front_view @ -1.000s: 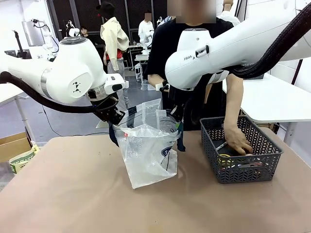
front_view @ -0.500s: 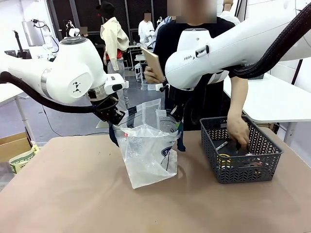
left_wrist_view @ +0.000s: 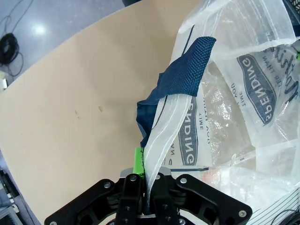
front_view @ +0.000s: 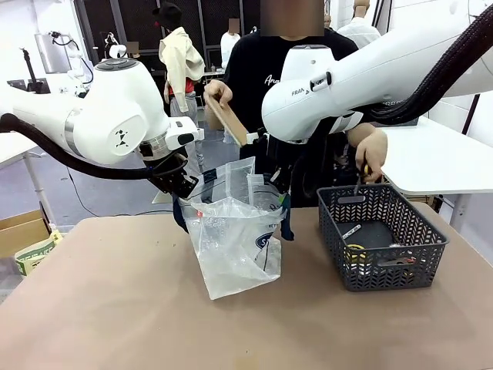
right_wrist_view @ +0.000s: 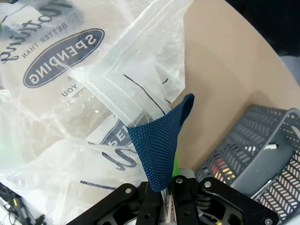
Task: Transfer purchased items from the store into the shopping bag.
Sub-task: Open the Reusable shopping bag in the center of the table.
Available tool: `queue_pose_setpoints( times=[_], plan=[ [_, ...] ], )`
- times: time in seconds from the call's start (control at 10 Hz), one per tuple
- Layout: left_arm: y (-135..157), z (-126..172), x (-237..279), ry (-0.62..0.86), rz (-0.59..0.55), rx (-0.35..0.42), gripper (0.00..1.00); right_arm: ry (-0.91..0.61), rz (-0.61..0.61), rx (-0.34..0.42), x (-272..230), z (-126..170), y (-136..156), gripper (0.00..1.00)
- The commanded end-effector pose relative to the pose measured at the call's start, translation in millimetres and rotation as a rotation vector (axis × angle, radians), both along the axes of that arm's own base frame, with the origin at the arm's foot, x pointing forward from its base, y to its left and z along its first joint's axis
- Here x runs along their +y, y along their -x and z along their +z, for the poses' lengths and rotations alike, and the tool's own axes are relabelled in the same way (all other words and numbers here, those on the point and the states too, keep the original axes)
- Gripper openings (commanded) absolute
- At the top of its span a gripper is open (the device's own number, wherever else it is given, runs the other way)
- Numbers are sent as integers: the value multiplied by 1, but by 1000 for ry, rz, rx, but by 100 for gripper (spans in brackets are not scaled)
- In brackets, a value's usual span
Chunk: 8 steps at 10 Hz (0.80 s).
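The shopping bag (front_view: 235,245) stands open mid-table, crinkly whitish plastic with a navy oval logo. My left gripper (front_view: 183,189) is shut on its left rim beside the navy strap (left_wrist_view: 180,70); in the left wrist view the left gripper (left_wrist_view: 147,180) pinches a fold of plastic. My right gripper (front_view: 281,193) is shut on the right strap (right_wrist_view: 159,145), with the right gripper (right_wrist_view: 166,187) clamped at its base. The person holds a flat tan item (front_view: 229,117) above the bag. Their other hand (front_view: 372,153) hovers over the basket. A pale stick (front_view: 352,230) and a yellow-and-red piece (front_view: 356,253) lie in the basket.
The dark grey lattice basket (front_view: 420,258) sits right of the bag, also seen as the basket (right_wrist_view: 276,140) in the right wrist view. A cardboard box (front_view: 23,231) stands off the table's left side. A white table (front_view: 439,162) is behind at right. Bare tabletop lies in front.
The person's hand has lifted out of the basket. Their other hand has brought the flat tan item down toward the bag's mouth. Both grippers hold the bag unmoved.
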State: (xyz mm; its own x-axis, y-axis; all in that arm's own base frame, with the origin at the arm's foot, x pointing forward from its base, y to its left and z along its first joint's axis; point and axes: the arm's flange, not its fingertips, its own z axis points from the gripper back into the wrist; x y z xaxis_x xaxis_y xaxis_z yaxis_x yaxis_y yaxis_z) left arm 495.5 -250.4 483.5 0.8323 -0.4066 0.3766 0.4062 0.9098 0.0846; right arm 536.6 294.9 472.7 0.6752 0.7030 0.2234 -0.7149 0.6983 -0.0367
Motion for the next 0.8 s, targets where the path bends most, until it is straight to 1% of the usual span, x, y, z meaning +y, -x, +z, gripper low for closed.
queue_pose_setpoints(
  times=[0.0,0.2,0.4,0.7],
  plan=[
    [0,0,-1,2,-1,-2,0,1,0,0,0,-1,0,0],
    [0,0,0,0,0,0,0,1,0,0,0,-1,0,0],
    [-3,0,2,24,-34,-6,0,1,0,0,0,-1,0,0],
    [-1,2,6,34,-55,-11,0,1,0,0,0,-1,0,0]
  ],
)
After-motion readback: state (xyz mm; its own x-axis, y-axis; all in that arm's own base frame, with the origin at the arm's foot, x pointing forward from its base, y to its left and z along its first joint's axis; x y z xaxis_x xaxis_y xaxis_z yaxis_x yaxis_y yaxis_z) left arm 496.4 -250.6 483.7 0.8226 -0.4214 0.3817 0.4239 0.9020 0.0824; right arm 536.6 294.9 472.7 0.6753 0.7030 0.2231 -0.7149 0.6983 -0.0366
